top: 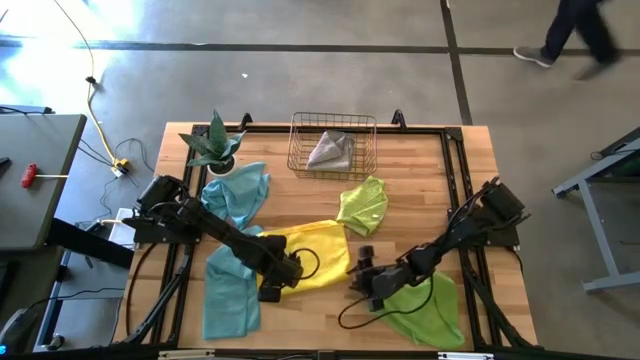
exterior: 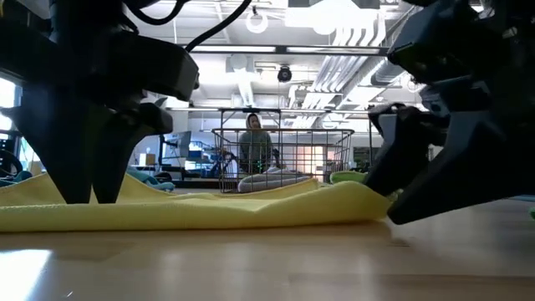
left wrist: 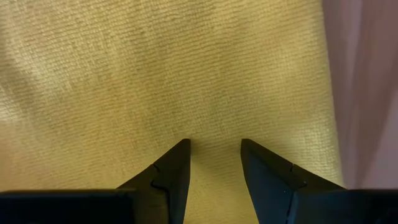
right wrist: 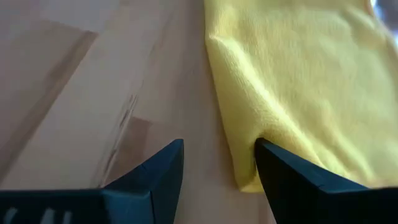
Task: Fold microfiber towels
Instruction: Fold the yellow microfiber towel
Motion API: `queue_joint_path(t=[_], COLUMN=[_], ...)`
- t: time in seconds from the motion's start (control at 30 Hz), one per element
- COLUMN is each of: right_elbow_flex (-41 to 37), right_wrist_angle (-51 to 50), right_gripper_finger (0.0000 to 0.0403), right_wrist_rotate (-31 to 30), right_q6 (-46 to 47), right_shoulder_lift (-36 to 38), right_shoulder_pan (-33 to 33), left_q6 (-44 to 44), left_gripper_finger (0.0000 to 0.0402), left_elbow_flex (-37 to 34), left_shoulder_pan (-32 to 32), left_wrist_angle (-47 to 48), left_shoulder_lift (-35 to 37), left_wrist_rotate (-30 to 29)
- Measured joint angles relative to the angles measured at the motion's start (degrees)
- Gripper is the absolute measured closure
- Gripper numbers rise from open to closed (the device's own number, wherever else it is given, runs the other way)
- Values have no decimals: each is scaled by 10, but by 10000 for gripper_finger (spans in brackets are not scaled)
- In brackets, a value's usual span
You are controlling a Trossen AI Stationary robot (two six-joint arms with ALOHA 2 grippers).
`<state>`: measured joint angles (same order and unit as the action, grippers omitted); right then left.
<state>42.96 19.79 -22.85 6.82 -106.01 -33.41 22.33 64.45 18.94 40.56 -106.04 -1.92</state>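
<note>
A wooden counter (top: pixel 420 170) on a black frame stands on a grey concrete floor, and near its front middle lies the yellow towel (top: pixel 318 248), spread flat with a low raised fold. The left tool (top: pixel 283 277) sits on the towel's front left part; its wrist view fills with yellow weave and shows the two dark fingers (left wrist: pixel 171 177) parted with cloth under the gap, though whether they pinch any of it cannot be told. The right tool (top: pixel 362 278) rests at the towel's front right corner, its jaws part open: its wrist view shows one finger on bare wood and the other finger (right wrist: pixel 298 180) touching the towel's edge, holding nothing. The low view shows what the overhead one does not, the towel's rumpled front edge (exterior: pixel 209 213) lying on the wood between the two dark arms. From above the other cloths appear: a lime green towel (top: pixel 425 305) under the right arm, another lime green one (top: pixel 364 204) behind the yellow towel, a teal towel (top: pixel 238 195) near the back left and a second teal towel (top: pixel 228 290) at the front left. A grey towel (top: pixel 331 150) lies in the wire basket (top: pixel 300 160) at the back, beside a potted plant (top: pixel 214 146). In the low view a person (exterior: pixel 253 142) shows far behind the basket; from above, another person's legs (top: pixel 572 32) cross the floor.
</note>
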Motion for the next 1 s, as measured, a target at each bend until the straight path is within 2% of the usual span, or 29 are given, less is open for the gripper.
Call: queue_joint_path(t=[0.13, 0.33, 0.4, 0.5, 0.6, 0.77, 1.0], right_elbow_flex=[27, 98, 114, 118, 107, 76, 68], right_wrist_angle=[-52, -215, -239, -221, -206, -173, -147], right_gripper_finger=[210, 210, 210, 210, 210, 210, 210], right_wrist_rotate=[-8, -24, -42, -73, -77, -44, -6], right_q6=[-53, -41, -41, -43, -34, 5, -4], right_shoulder_lift=[3, 22, 22, 22, 22, 22, 11], right_shoulder_pan=[-3, -29, -34, -32, -20, -2, 12], left_q6=[1, 1, 1, 1, 2, 2, 2], left_gripper_finger=[271, 271, 271, 271, 271, 271, 271], left_elbow_flex=[0, 0, 0, 0, 0, 0, 0], left_shoulder_pan=[2, 2, 2, 2, 2, 2, 2], left_wrist_angle=[0, 0, 1, 0, -1, -1, -1], left_shoulder_lift=[0, 0, 0, 0, 0, 0, 0], left_wrist_rotate=[15, 20, 20, 19, 19, 25, 26])
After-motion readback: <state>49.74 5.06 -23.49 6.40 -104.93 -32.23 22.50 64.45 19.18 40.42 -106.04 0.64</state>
